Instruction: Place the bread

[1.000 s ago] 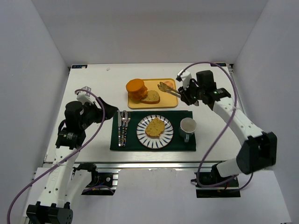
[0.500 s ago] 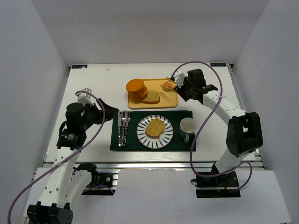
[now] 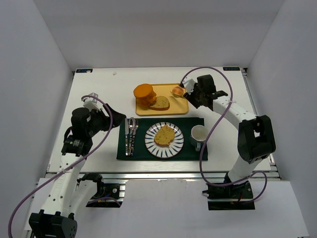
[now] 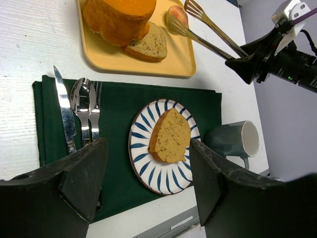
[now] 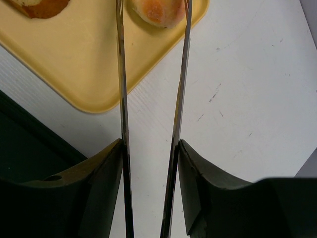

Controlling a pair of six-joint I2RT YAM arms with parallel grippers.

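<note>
The bread (image 3: 164, 135), a golden-yellow slice with a brown crust, lies on the blue-striped plate (image 3: 151, 146); the left wrist view shows the bread (image 4: 171, 135) on the plate (image 4: 148, 168) too. My left gripper (image 3: 108, 117) is open and empty, left of the plate, its jaws (image 4: 147, 148) wide apart. My right gripper (image 3: 193, 97) holds metal tongs (image 3: 181, 91), whose two arms (image 5: 122, 99) run between my fingers. The tong tips reach a small round bun (image 5: 156, 10) on the yellow tray (image 5: 74, 59).
The yellow tray (image 3: 181, 106) also holds a thick orange stack (image 3: 144, 92) and a paler slice (image 3: 161, 103). A green mat (image 3: 126, 148) carries the plate, cutlery (image 3: 131, 134) on its left and a grey mug (image 3: 198, 134) on its right.
My right arm has swung its elbow in and brought the tongs down to the bun. The bread, the plate and my left arm have stayed put.
</note>
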